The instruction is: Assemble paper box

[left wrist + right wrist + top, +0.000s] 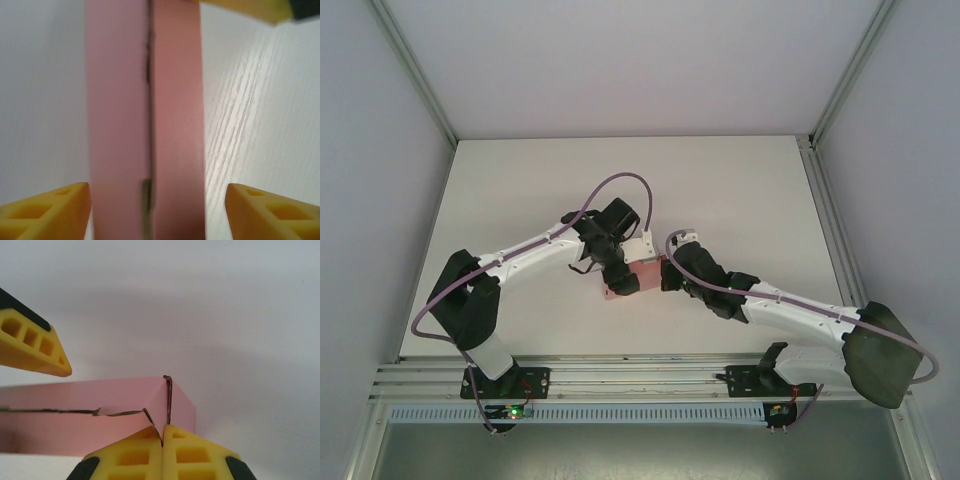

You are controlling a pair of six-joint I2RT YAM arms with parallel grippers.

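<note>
The paper box (646,273) is a small low pink box lying on the white table between my two grippers. My left gripper (620,272) reaches down over its left part. In the left wrist view the box (175,125) runs up the middle between the yellow fingers (45,210), with a gap on each side, so the left gripper (157,212) is open around it. My right gripper (665,277) meets the box's right end. In the right wrist view its fingers (200,457) are pressed together on the thin card edge at the corner of the box (75,430).
The white table (740,190) stretches wide behind and beside the box. Grey walls and metal rails (620,375) frame it. The left gripper's finger (30,345) pokes in at the upper left of the right wrist view.
</note>
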